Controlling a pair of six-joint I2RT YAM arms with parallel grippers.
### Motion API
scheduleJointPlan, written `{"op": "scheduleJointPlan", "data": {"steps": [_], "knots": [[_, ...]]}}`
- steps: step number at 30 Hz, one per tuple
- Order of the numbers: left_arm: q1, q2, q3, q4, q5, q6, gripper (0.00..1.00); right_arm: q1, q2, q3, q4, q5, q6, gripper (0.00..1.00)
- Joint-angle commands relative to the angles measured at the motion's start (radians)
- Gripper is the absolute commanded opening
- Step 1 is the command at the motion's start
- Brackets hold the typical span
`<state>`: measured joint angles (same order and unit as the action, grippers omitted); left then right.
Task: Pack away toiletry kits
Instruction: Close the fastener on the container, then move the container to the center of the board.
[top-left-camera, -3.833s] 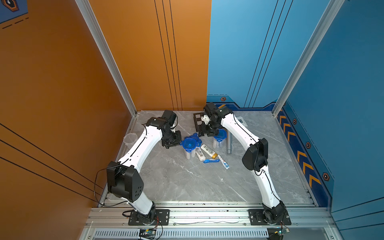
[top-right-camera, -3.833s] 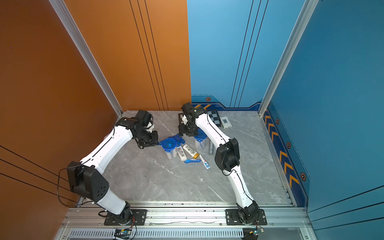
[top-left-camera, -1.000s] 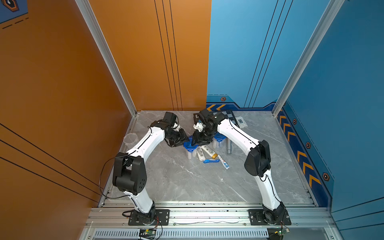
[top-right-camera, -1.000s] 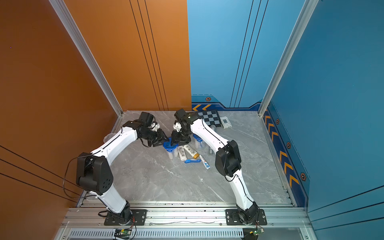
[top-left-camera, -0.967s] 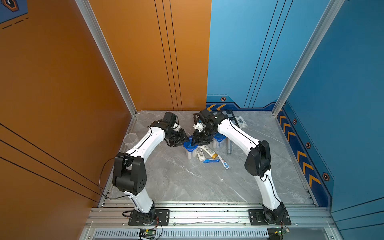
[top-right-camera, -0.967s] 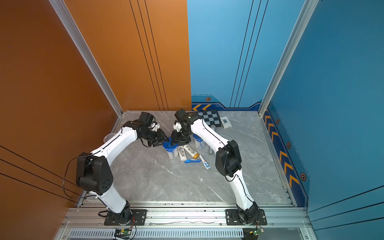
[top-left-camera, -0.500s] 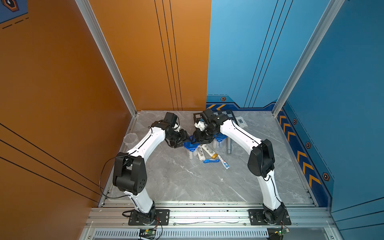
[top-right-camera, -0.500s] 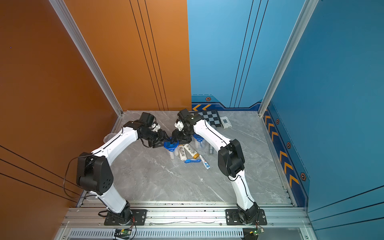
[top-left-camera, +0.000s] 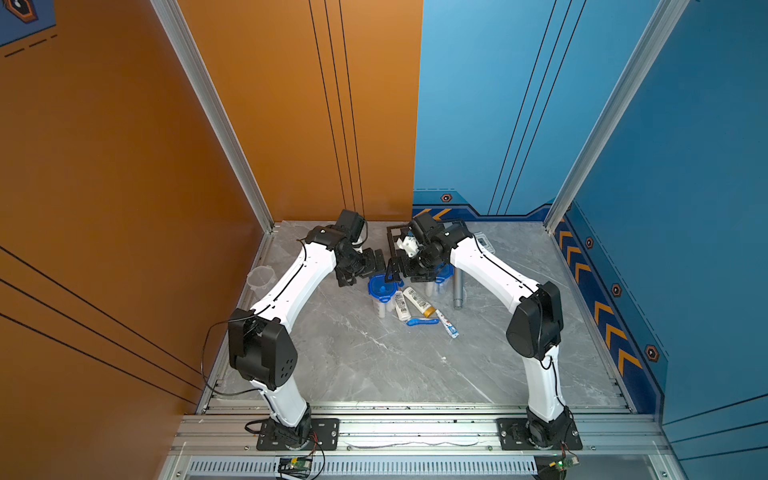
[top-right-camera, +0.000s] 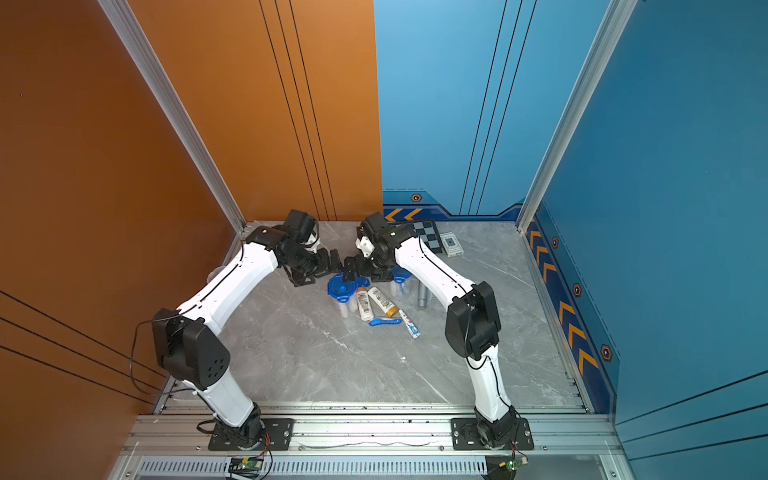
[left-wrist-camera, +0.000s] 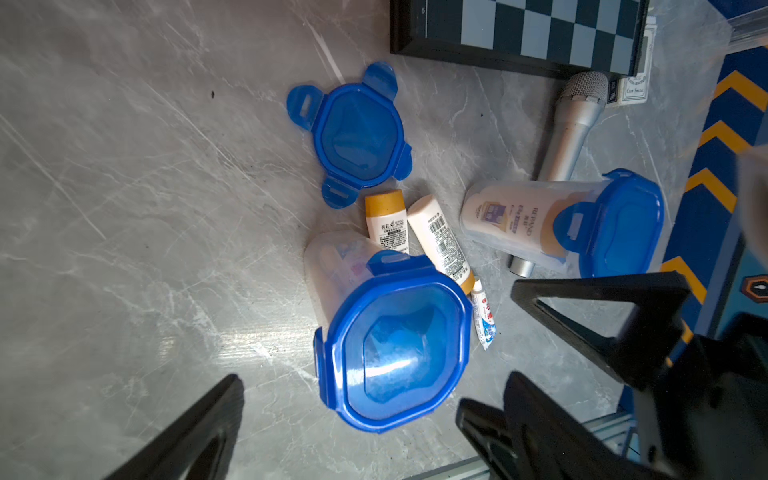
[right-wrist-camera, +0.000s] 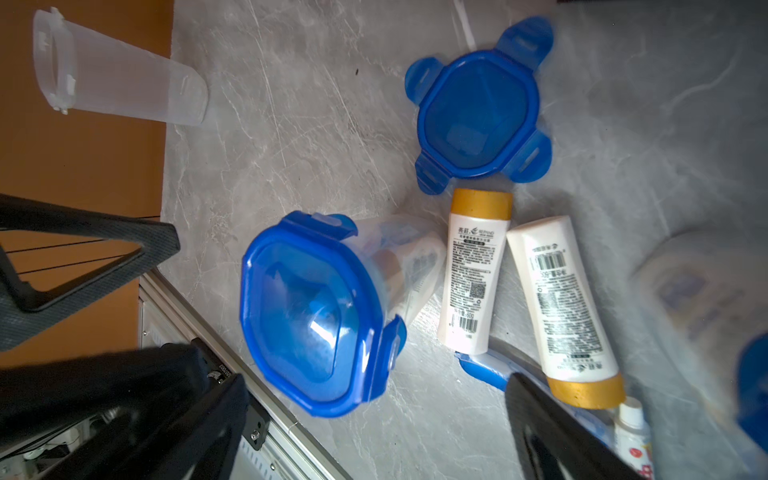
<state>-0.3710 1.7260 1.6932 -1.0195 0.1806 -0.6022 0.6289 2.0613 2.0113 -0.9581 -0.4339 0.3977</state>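
A clear cup with its blue lid (top-left-camera: 382, 288) (top-right-camera: 342, 289) on stands upright mid-table, holding toiletries (left-wrist-camera: 395, 349) (right-wrist-camera: 316, 311). My left gripper (top-left-camera: 359, 270) (left-wrist-camera: 353, 436) and right gripper (top-left-camera: 401, 268) (right-wrist-camera: 374, 428) hover on either side just above it, both open and empty. A second lidded cup (top-right-camera: 401, 278) (left-wrist-camera: 582, 224) stands behind. A loose blue lid (left-wrist-camera: 353, 133) (right-wrist-camera: 478, 116) lies flat. Two white bottles with orange caps (right-wrist-camera: 473, 270) (right-wrist-camera: 565, 307), a blue toothbrush (top-left-camera: 422, 321) and a toothpaste tube (top-left-camera: 449, 324) lie beside the cup.
An empty clear cup (top-left-camera: 261, 278) (right-wrist-camera: 116, 87) stands at the left wall. A silver microphone (top-left-camera: 457, 291) (left-wrist-camera: 569, 133) lies right of the cups. A chessboard (top-right-camera: 428, 235) and a card pack (top-right-camera: 451, 243) sit at the back.
Both grippers were at the near cup's lid; now both have opened wide and come off it. The cup stands free with its lid on.
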Motion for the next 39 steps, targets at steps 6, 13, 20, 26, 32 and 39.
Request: {"op": "scheduleJointPlan", "data": {"steps": [6,13,20,26,32,39], "knots": [[-0.128,0.113,0.129,-0.154,-0.162,-0.039,0.98,-0.018,-0.245,-0.207,0.063,0.05,-0.118,1.0],[-0.192,0.177,0.15,-0.158,-0.228,-0.095,0.99,-0.101,-0.353,-0.346,0.123,0.063,-0.109,1.0],[-0.222,0.204,0.157,-0.194,-0.318,-0.118,0.99,-0.129,-0.377,-0.384,0.143,0.04,-0.106,1.0],[-0.233,0.252,0.2,-0.193,-0.343,-0.124,0.99,-0.145,-0.391,-0.414,0.166,0.027,-0.091,1.0],[-0.24,0.306,0.237,-0.192,-0.335,-0.131,1.0,-0.161,-0.413,-0.45,0.182,0.03,-0.074,1.0],[-0.236,0.294,0.212,-0.192,-0.336,-0.133,0.82,-0.182,-0.425,-0.473,0.203,0.031,-0.061,1.0]]}}
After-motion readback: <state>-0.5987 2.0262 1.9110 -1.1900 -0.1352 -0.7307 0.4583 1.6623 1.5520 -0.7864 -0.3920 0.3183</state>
